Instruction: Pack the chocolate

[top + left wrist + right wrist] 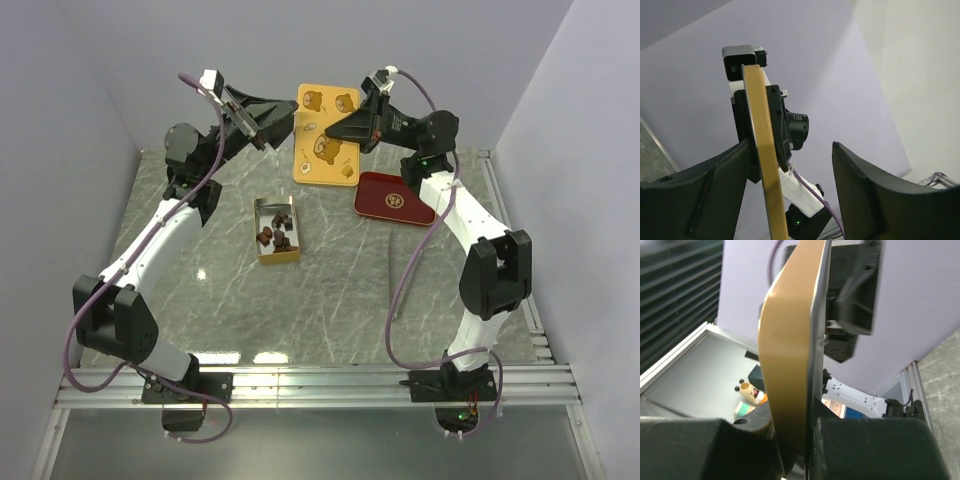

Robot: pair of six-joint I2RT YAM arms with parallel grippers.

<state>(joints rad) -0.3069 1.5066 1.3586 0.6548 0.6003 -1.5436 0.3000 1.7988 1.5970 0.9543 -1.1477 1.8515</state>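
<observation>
Arm bases: sitting at the near worktop (340,300) edge, both arms reaching up and away.
Chocolate (276,236): lying inside the gold tin (259,225), mid-worktop, left-arm side.
Red tray (393,203): lying flat, right of the tin, beside the right arm.
Right gripper (333,131): pointing left, fingers (865,450) pinching the yellow lid (322,165), holding it lifted at the far side.
Left gripper (283,125): pointing right, fingers (865,190) standing wide apart, lid edge passing between them; contact unclear.

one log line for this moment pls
left gripper: open around yellow lid | right gripper: shut on yellow lid | chocolate: in gold tin, uncovered
</observation>
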